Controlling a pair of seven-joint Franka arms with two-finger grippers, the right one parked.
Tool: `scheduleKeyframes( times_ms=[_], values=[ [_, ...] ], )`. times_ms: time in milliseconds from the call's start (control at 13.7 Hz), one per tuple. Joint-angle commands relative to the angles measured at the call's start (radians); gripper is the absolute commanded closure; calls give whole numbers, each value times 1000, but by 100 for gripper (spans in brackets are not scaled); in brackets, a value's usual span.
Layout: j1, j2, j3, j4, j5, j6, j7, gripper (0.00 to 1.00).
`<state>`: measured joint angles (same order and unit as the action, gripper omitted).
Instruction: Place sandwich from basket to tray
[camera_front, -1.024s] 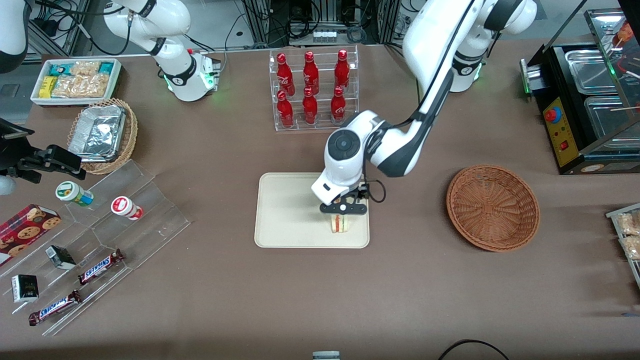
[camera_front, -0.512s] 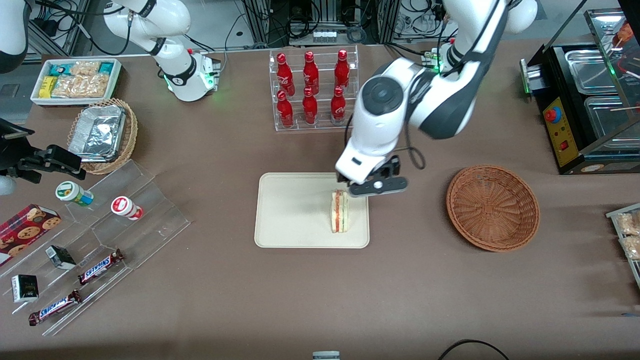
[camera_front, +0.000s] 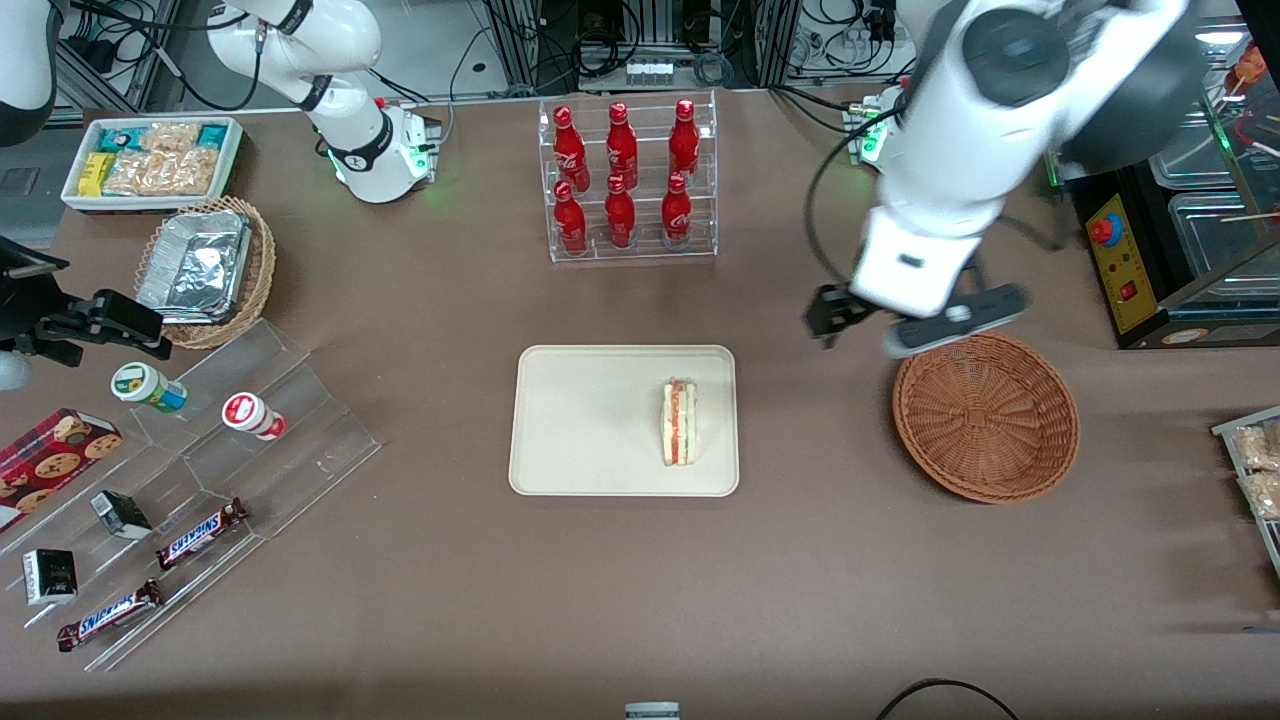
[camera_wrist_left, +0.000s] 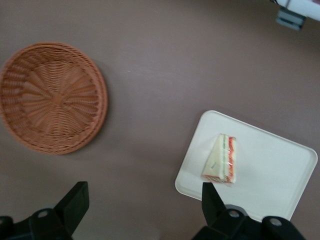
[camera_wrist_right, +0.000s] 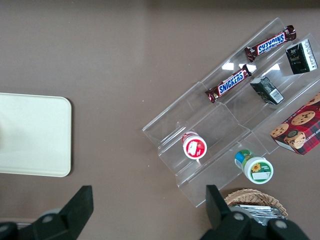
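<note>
The sandwich (camera_front: 679, 421) is laid on the tray (camera_front: 580, 425), near the tray's edge that faces the basket (camera_front: 985, 415). The gripper (camera_front: 915, 322) is held high above the table, between tray and basket, nearer the basket; its fingers (camera_wrist_left: 75, 200) are spread wide and hold nothing.

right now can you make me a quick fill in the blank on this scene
1. The sandwich lies on the ____.
2. The basket holds ____.
3. The gripper, above the table between tray and basket, is ____.
4. The rack of bottles holds ____ red bottles.

Missing words: tray; nothing; open; six
</note>
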<state>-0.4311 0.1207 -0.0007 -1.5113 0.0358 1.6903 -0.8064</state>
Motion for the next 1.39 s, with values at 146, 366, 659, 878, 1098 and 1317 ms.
scheduleKeyframes(
  times_ms=[146,366,659,878,1098,1317],
  values=[
    [158,-61,-21,-26,-7,-107,128,0],
    [251,-101,-25,-33,-13,-168,271,0],
    [391,-180,-44,-78,-19,-218,416,0],
    [446,-260,-42,-148,-49,-219,472,0],
    [450,-276,-59,-165,-60,-219,483,0],
    [453,-257,-64,-130,-79,-219,620,0]
  ],
)
